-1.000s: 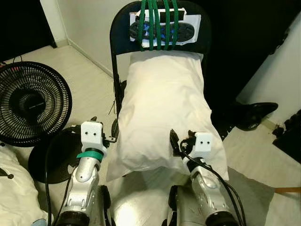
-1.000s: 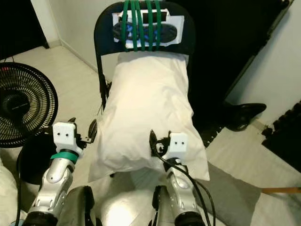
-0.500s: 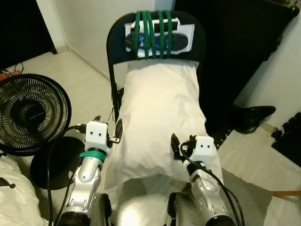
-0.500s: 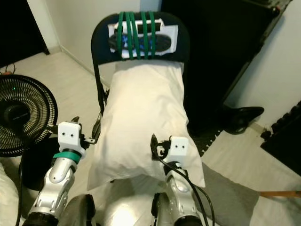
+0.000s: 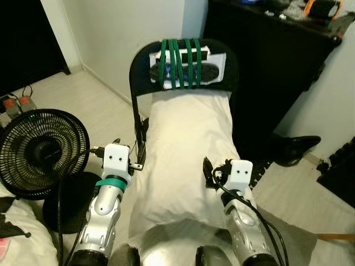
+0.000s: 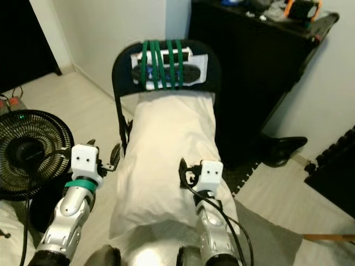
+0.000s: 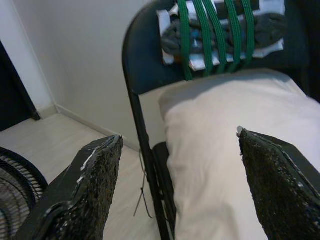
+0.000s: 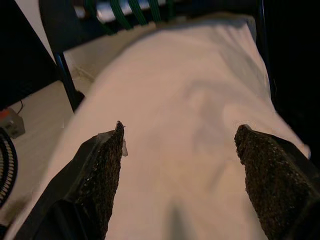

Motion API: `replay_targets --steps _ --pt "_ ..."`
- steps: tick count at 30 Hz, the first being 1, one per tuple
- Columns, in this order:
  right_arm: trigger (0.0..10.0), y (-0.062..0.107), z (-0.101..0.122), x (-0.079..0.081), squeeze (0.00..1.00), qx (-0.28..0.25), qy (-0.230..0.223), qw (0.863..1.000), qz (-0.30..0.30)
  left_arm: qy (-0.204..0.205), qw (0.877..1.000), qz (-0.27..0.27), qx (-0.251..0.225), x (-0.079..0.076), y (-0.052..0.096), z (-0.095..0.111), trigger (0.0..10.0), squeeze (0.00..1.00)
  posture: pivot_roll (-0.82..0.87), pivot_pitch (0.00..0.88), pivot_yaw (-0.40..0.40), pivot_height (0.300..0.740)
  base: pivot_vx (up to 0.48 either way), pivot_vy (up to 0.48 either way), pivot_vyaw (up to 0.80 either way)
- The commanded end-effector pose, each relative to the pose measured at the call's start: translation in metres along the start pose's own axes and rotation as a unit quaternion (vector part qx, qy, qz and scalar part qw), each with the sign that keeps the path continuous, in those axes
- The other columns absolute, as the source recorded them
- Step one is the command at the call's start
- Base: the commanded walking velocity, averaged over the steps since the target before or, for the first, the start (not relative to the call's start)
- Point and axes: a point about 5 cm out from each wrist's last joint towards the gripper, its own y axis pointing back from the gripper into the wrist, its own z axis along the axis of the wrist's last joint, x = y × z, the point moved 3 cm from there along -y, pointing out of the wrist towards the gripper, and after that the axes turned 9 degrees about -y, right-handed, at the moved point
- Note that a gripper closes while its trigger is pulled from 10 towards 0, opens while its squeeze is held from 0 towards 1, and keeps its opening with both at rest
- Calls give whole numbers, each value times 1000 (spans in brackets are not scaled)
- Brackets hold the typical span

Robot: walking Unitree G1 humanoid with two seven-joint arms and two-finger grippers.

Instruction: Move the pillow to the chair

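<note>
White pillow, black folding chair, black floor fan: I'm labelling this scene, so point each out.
White pillow (image 5: 188, 144), left eye view, middle of its top.
Black folding chair (image 5: 140, 61), left eye view, backrest corner.
Black floor fan (image 5: 41, 152), left eye view, grille centre.

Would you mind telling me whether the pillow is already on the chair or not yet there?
On. The pillow lies along the chair seat, its far end against the backrest, near end overhanging the front.

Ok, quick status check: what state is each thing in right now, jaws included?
pillow: lying lengthwise on the chair seat, front end overhanging.
chair: upright, backrest wrapped in green cords.
left gripper: jaws open, beside the pillow's left edge, holding nothing.
right gripper: jaws open, above the pillow, holding nothing.
fan: standing upright on the floor.
</note>
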Motion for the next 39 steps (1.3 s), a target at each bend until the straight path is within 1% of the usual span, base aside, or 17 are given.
replay_targets --steps 1,3,6,12,13,15,22,23,24,25,26,28,30,39 --pt "10000 5 -7 -3 0 12 1 1000 -7 6 1000 4 14 1 5 -6 10000 0 47 0 16 711 0 0 0" --pt "10000 7 -11 -3 0 18 -1 1000 -8 7 1000 7 19 2 8 -9 10000 0 49 0 15 725 0 0 0" --pt "10000 7 -12 -2 0 21 -3 1000 -7 11 1000 10 23 3 9 -10 10000 0 51 0 16 740 0 0 0" --pt "10000 5 -12 0 0 22 -3 1000 -8 12 1000 10 24 2 8 -10 10000 0 50 0 16 740 0 0 0" --pt "10000 5 -13 -1 0 23 -5 1000 -11 13 1000 10 24 2 8 -10 10000 0 49 0 15 740 0 0 0" --pt "10000 5 -18 -4 0 43 -16 999 -27 25 999 9 30 1 8 -11 10000 0 47 0 16 740 0 0 0" --pt "10000 5 -18 -4 0 43 -16 999 -27 25 999 9 30 1 8 -11 10000 0 47 0 16 740 0 0 0" --pt "10000 6 -22 -7 0 50 -27 998 -35 27 999 9 34 1 9 -13 10000 0 46 0 17 740 0 0 0" --pt "10000 6 -22 -7 0 50 -27 998 -35 27 999 9 34 1 9 -13 10000 0 46 0 17 740 0 0 0" --pt "10000 10 -28 -9 0 68 -20 997 -37 26 999 5 39 0 11 -17 10000 0 34 0 29 740 0 0 0" --pt "10000 10 -28 -9 0 68 -20 997 -37 26 999 5 39 0 11 -17 10000 0 34 0 29 740 0 0 0" --pt "10000 15 -37 -7 0 91 -9 996 -22 26 998 -4 49 -2 15 -21 10000 0 32 0 30 740 0 0 0" --pt "10000 17 -38 -4 0 95 -6 995 -12 29 998 -9 51 -3 15 -21 10000 0 31 0 30 740 0 0 0" --pt "10000 17 -40 -1 0 96 3 995 -4 30 998 -11 52 -5 19 -23 10000 0 32 0 25 740 0 0 0"
